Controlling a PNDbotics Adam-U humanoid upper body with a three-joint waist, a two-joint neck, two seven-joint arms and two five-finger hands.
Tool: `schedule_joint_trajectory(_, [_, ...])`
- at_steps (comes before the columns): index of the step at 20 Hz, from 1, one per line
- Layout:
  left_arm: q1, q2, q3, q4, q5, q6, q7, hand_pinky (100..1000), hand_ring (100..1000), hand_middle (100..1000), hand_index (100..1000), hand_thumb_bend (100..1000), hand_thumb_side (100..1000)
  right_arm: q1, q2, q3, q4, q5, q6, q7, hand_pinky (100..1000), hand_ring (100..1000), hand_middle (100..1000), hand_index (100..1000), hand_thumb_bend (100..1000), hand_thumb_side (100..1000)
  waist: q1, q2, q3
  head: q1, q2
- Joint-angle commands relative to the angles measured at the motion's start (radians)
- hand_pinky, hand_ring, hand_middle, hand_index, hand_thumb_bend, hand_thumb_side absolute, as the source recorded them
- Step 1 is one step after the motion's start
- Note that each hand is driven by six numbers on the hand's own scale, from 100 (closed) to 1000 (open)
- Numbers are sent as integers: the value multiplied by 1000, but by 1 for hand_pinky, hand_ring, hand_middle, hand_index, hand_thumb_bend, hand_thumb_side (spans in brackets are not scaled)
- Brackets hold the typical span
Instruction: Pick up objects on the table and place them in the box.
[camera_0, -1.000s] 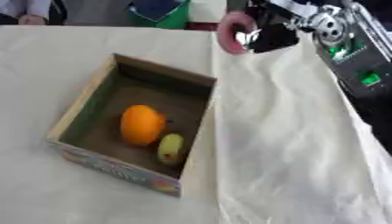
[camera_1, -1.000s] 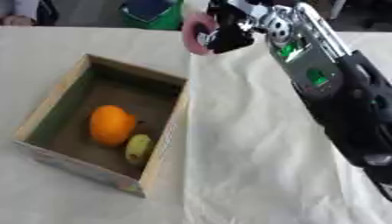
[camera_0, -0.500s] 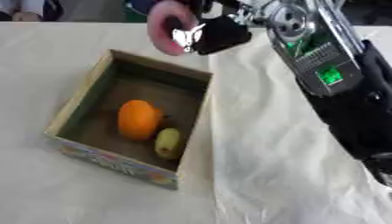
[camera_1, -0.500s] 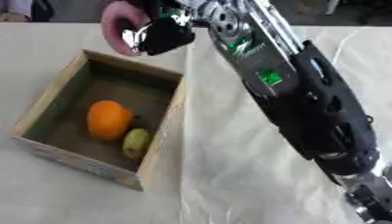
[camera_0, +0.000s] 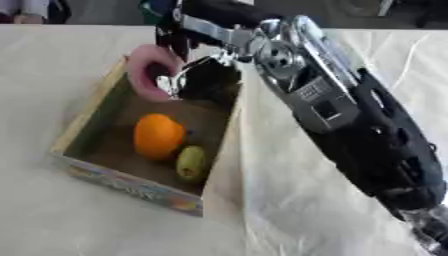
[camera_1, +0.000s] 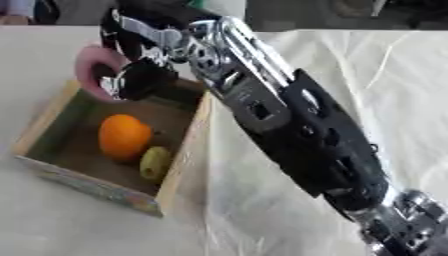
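In the upper left of the frame, the right hand (camera_0: 197, 75) has its fingers curled round a pink ring (camera_0: 147, 70), held upright just above the far end of the box (camera_0: 131, 182), so the release lies straight down, beyond the orange (camera_0: 158, 135).

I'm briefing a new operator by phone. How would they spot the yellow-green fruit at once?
Find the open cardboard box on the white tablecloth. Two fruits lie on its floor, below the pink ring held by the right robot hand. The yellow-green fruit is the smaller, oblong one nearest the camera, beside the round orange.
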Motion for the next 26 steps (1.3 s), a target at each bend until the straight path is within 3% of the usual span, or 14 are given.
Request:
schedule_joint_trajectory(1, [-13,18,4,-17,-1,-3,0,459,607,608,735,100,973,-5,16,16,41,29,-3,-4,638,603,401,547,100,344,4,-20,2,-3,-5])
schedule_joint_trajectory(5, [-13,16,2,-17,-2,-1,-5,459,606,608,734,100,974,9,41,40,113,55,-12,-21,639,612,414,557,100,326,5,-16,4,-5,-5])
schedule_joint_trajectory(7, [-13,15,1,-17,-2,0,-7,459,606,607,734,100,974,12,48,51,141,62,-23,-22,649,636,450,604,100,295,4,-15,4,-5,-5])
schedule_joint_trajectory(10, [-11,14,1,-17,-3,3,-9,458,605,607,734,100,976,16,51,57,155,67,-46,-7,680,700,569,811,100,244,4,-14,4,-2,-5])
schedule_joint_trajectory(15, [-10,12,2,-17,-2,6,-10,458,605,606,734,100,976,17,47,51,138,86,-79,51,728,767,667,899,100,199,3,-15,3,-1,-7])
schedule_joint_trajectory(16, [-10,12,2,-17,-2,6,-10,458,605,606,734,100,976,17,47,49,136,90,-81,61,737,786,687,926,100,405,4,-15,3,-1,-7])
schedule_joint_trajectory(18, [-9,12,2,-17,-2,7,-9,458,605,606,734,100,976,17,45,41,127,95,-81,71,745,801,709,947,100,575,4,-16,2,-1,-8])
schedule_joint_trajectory(21, [-8,12,3,-17,-2,7,-9,458,605,606,734,100,976,17,41,23,105,101,-76,69,748,804,719,955,100,669,5,-17,0,1,-10])
schedule_joint_trajectory(26, [-6,12,5,-17,-3,7,-6,458,605,607,734,100,976,16,23,-30,35,87,-56,37,755,793,717,955,100,679,8,-19,-4,6,-11])
